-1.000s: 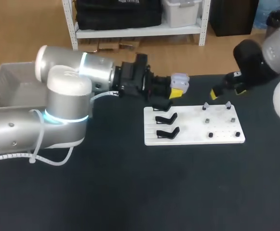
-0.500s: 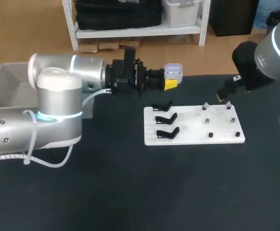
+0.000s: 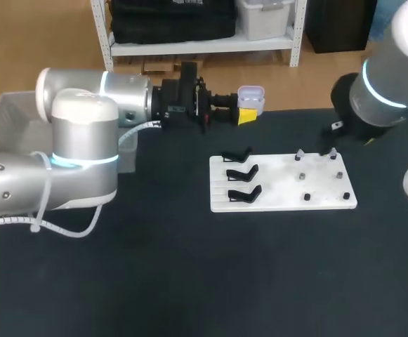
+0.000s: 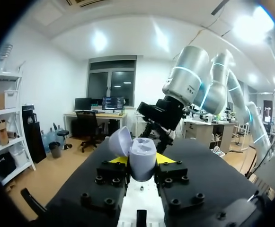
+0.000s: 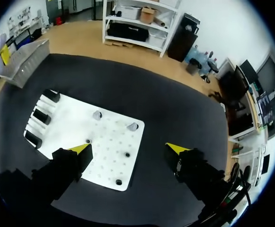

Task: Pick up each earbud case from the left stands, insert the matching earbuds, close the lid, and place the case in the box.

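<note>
**Open lilac case held over the table's far edge**

The left gripper [image 3: 248, 112] lies level along the far edge of the table [image 3: 189, 281], its yellow tips clamped on the earbud case [image 3: 251, 99] from 2 sides. The case is pale lilac, rounded and smooth. In the left wrist view its long axis runs out along the fingers, with the mouth facing up and the lid [image 4: 119, 141] swung open beside the body. The right gripper [image 5: 128, 148] hangs over the white board [image 3: 282, 184] toward the table's far right corner, fingers spread wide apart. The board carries 3 black stands [image 3: 242, 173] at its left end and 6 small pieces [image 3: 303, 176] at its right end, too small to identify. The grey box [image 3: 7, 116] sits by the far left corner.
</note>
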Robot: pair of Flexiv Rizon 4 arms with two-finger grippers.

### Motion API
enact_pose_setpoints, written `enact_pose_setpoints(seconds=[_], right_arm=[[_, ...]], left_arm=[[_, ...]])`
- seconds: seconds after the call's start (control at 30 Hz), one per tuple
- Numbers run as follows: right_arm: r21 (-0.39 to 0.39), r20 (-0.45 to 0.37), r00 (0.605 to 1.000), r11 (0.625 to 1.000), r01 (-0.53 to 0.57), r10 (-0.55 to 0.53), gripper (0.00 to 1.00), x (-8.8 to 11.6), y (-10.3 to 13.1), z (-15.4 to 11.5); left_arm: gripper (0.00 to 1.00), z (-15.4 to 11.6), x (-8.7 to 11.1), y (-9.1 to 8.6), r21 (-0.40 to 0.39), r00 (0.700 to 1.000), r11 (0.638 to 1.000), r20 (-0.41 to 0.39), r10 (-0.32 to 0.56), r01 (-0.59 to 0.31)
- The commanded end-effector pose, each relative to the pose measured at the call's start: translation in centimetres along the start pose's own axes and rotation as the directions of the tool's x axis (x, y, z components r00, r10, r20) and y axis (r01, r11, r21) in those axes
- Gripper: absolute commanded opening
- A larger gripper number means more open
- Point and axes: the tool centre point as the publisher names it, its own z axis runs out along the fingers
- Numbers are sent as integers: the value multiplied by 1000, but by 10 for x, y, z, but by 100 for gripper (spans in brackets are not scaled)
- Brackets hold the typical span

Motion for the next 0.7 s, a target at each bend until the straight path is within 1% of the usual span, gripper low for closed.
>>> enact_pose_setpoints(seconds=[0.03,0.1,0.37,0.4,0.43,0.47,0.5,0.57,0.6,0.63,0.7], right_arm=[[14,-23,1000,1000,-13,13,100,-10,1,18],[23,-39,999,1000,-18,19,100,-11,-1,22],[45,-63,998,999,-18,21,100,-14,-5,33],[45,-68,997,999,-21,24,87,-14,-4,34],[50,-74,997,998,-25,29,82,-14,-5,36],[58,-84,996,998,-26,31,78,-14,-5,37],[64,-89,995,998,-29,35,79,-14,-5,39],[85,-97,994,996,-39,47,76,-12,-6,41],[95,-100,994,995,-41,51,68,-11,-6,42],[105,-104,993,993,-50,61,63,-10,-7,43],[120,-115,991,992,-48,62,59,-8,-7,46]], left_arm=[[0,-1,0,-4,-15,1000,1000,5,1,-1],[0,-3,-3,-4,-26,1000,1000,16,1,0],[0,-11,-12,-6,-10,999,1000,52,2,-1],[0,-12,-12,-7,-7,998,1000,55,1,-1],[0,-13,-12,-8,-4,998,1000,56,-1,1],[0,-13,-12,-8,-4,998,1000,56,-1,1],[0,-13,-12,-8,-4,998,1000,56,-1,1],[0,-13,-12,-8,-4,998,1000,56,-1,1],[0,-13,-12,-8,-4,998,1000,56,-1,1],[0,-13,-12,-8,-4,998,1000,56,-1,1],[0,-13,-12,-8,-4,998,1000,56,-1,1]])
